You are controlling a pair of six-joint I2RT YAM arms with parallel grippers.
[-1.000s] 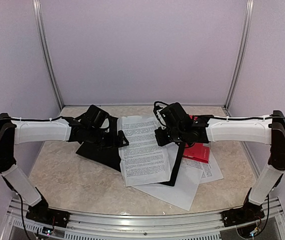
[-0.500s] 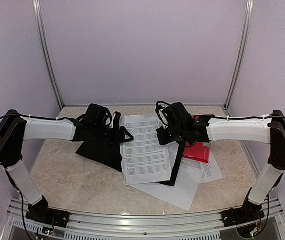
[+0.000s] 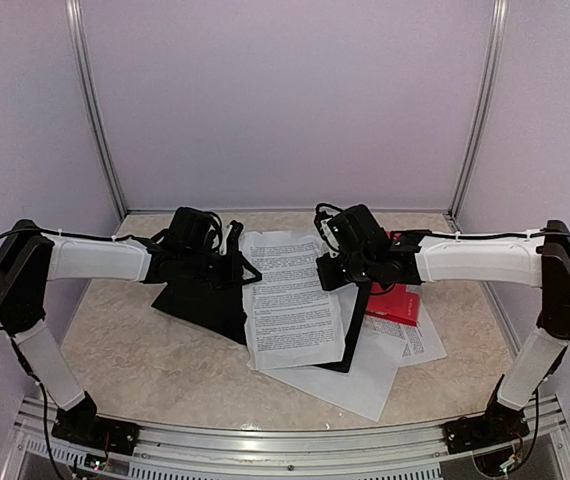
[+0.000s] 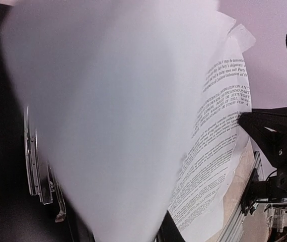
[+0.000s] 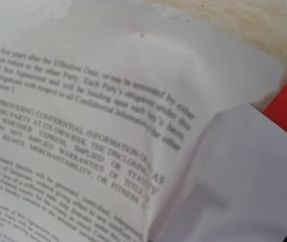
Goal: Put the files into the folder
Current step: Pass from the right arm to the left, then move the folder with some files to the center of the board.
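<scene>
1. Files (image 3: 287,300): a loose pile of white sheets is seen at mid table (image 3: 145,360). The top sheet, w/ dense printed text, lies face up. More sheets are fanned out beneath it toward the near right.
2. Folder (image 3: 200,305): black, laid open. One flap is exposed left of the pile, and a black strip of it shows along the top sheet's right edge. The top sheet is thus seen between flap & strip, while the lower sheets stick out past the strip.
3. Left gripper (image 3: 240,268): placed at the top sheet's left edge, above the folder flap. Its wrist view is filled by a blurred blank paper surface close to the lens, w/ printed text beyond. Dark fingertips are seen at its bottom edge, on either side of the paper.
4. Right gripper (image 3: 333,272): placed at the top sheet's upper right edge, jaws fully closed. Creased printed paper, a blank corner, part of the red item & some table top are shown by its wrist view. Whether paper is pinched can't be made out.
5. Red flat item (image 3: 397,305): partly hidden under the right arm, just right of the pile, on the lower sheets.
</scene>
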